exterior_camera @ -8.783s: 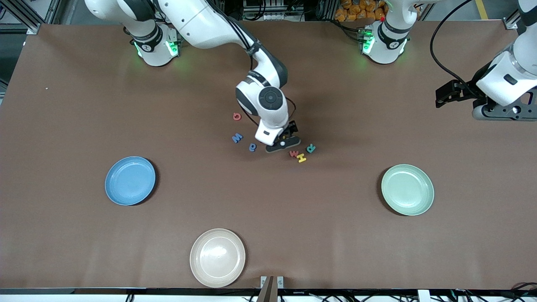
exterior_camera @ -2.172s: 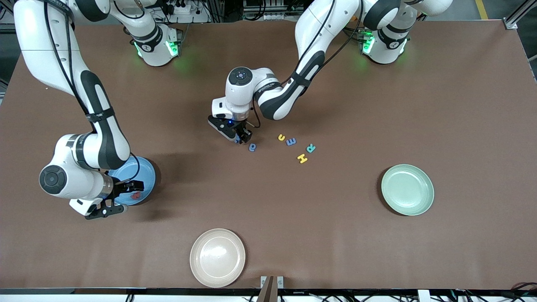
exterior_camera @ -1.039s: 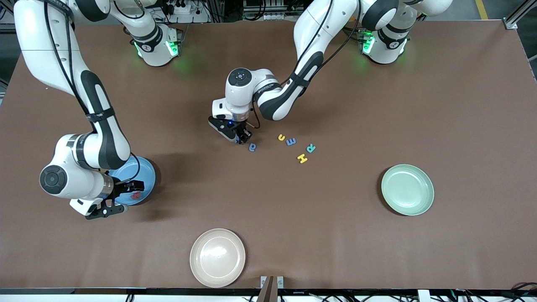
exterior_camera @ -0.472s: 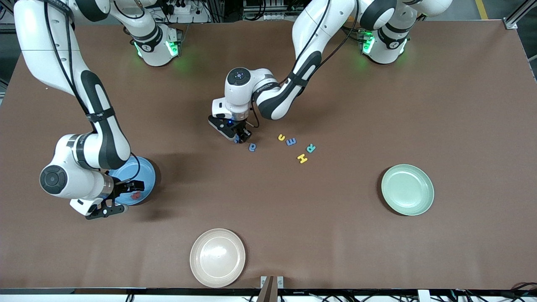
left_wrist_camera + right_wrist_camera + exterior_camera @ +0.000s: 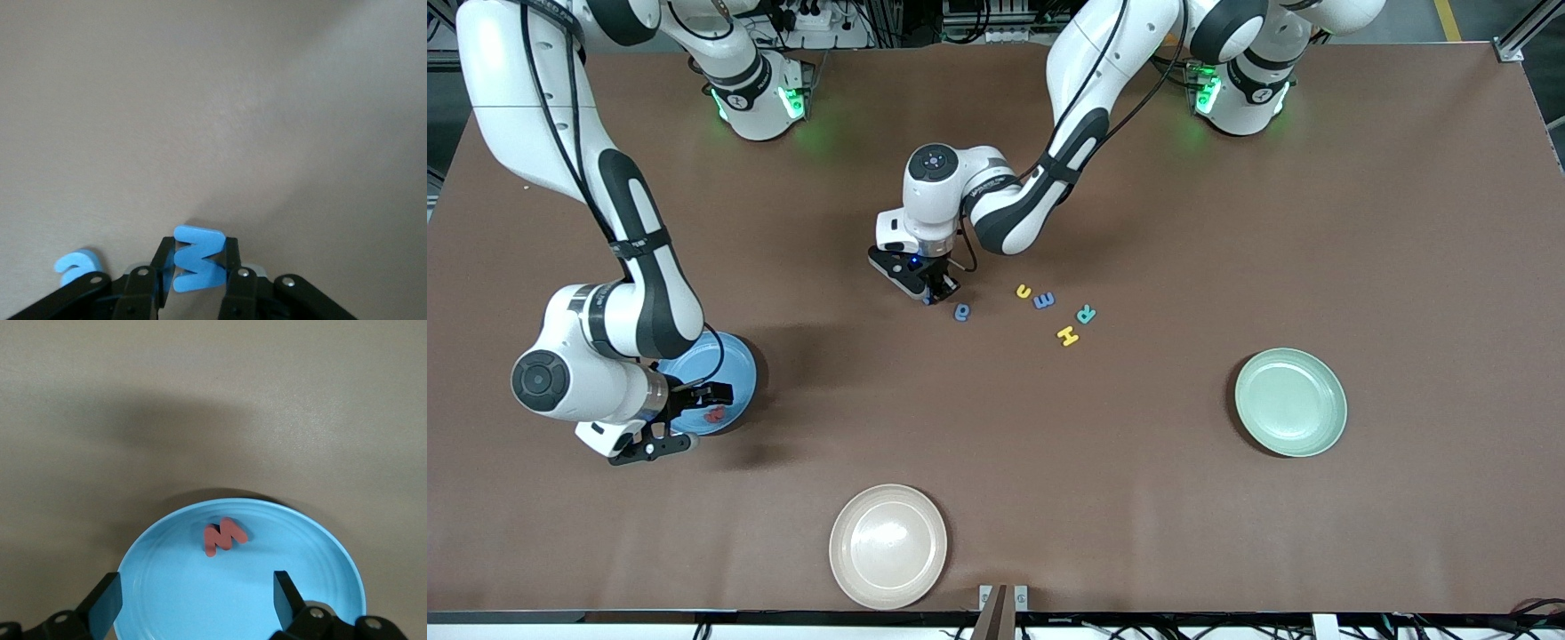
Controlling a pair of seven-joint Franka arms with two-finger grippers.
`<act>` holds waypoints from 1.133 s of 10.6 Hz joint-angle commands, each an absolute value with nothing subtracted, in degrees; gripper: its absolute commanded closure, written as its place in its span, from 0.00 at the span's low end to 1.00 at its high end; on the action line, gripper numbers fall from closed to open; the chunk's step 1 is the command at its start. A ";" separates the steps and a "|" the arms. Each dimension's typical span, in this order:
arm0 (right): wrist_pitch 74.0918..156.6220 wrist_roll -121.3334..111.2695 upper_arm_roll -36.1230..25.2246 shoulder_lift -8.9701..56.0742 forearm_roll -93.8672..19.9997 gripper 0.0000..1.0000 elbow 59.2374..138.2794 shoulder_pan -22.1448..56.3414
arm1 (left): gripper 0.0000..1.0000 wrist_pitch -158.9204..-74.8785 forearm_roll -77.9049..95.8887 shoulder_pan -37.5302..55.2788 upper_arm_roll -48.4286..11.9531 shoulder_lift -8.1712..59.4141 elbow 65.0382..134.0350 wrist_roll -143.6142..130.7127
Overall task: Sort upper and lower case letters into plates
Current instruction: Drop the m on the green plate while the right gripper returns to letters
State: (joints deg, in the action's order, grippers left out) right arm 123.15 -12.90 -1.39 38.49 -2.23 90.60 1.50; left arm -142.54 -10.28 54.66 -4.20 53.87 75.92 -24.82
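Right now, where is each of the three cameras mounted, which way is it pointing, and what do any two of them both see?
Front view: high across the table, facing both arms, showing the mint green plate and loose letters.
Left wrist view: on the left arm, looking down at the left gripper shut on the blue letter M.
Right wrist view: on the right arm, looking down past the open right gripper at the blue plate.
Shared: the red letter on that plate also shows in the front view.

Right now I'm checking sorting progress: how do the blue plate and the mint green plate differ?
The blue plate holds a red letter; the mint green plate holds none. The blue plate has the right hand, open, over it; nothing hangs over the mint green plate. Both are round, shallow and alike in size.
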 commanded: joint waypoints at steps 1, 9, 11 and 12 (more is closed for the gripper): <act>122.70 -13.54 -0.97 37.62 -2.20 0.00 90.97 1.14 | 1.00 -131.63 -11.07 52.67 -3.60 45.47 76.64 -26.54; 121.56 -13.36 -0.27 37.36 -2.37 0.00 90.53 1.93 | 1.00 -97.48 -8.53 29.21 -3.87 19.09 85.33 -29.52; 121.02 -12.92 0.18 37.35 -2.55 0.00 89.74 6.31 | 1.00 -97.47 -8.44 22.01 -3.95 18.19 87.18 -29.62; 121.03 -12.83 0.18 37.35 -2.64 0.00 89.21 8.76 | 1.00 -97.73 -8.35 19.45 -3.96 18.45 88.06 -29.62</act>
State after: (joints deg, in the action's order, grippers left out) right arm 122.08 -13.02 0.20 38.08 -2.28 89.86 5.48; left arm -97.14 -9.55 22.88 -3.11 19.56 84.93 -27.99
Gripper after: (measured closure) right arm 0.000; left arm 0.661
